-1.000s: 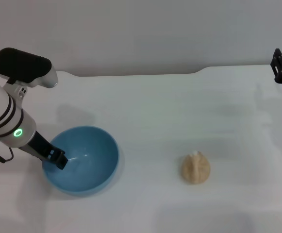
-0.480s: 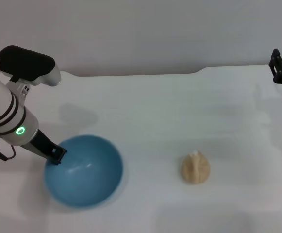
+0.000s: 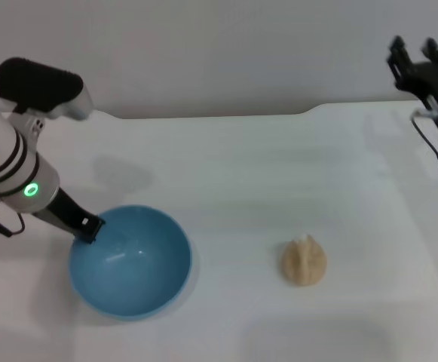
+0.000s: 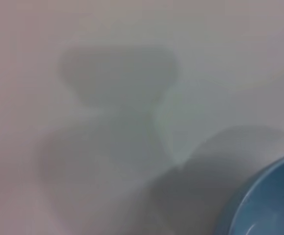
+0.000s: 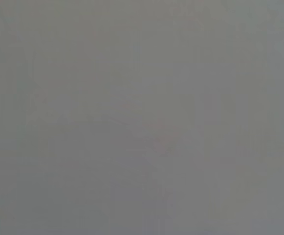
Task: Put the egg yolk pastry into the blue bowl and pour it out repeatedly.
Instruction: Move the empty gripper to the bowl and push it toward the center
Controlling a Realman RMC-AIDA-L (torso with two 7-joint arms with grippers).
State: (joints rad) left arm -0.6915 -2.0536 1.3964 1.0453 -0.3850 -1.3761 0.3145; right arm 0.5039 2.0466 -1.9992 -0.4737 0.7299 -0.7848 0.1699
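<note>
Head view coverage takes in a white table [image 3: 279, 166] whose far edge runs below a pale wall, with a small step in that edge toward the right; wide bare surface is seen between the two task items and beyond them toward the far edge. The blue bowl [image 3: 131, 262] is set upright at the near left, its glossy sky-blue inside unoccupied; its left rim is met by the left gripper [image 3: 87, 228], whose dark tip is laid on that rim, though whether the rim is clamped or the fingers are apart cannot be told. The egg yolk pastry [image 3: 304, 260] is placed on the table well apart from the bowl, to its right and about level with it; it is shown as a small rounded beige lump, matte, with creases running over its top. The right gripper [image 3: 416, 54] is held high at the far right corner, away from both items; two dark fingers are seen standing apart.

From the left wrist view, only a curved portion of the bowl [image 4: 269, 200] is caught at one corner; soft shadows are cast on the table [image 4: 107, 58] beside it. Nothing can be made out in the right wrist view but a flat grey field.
</note>
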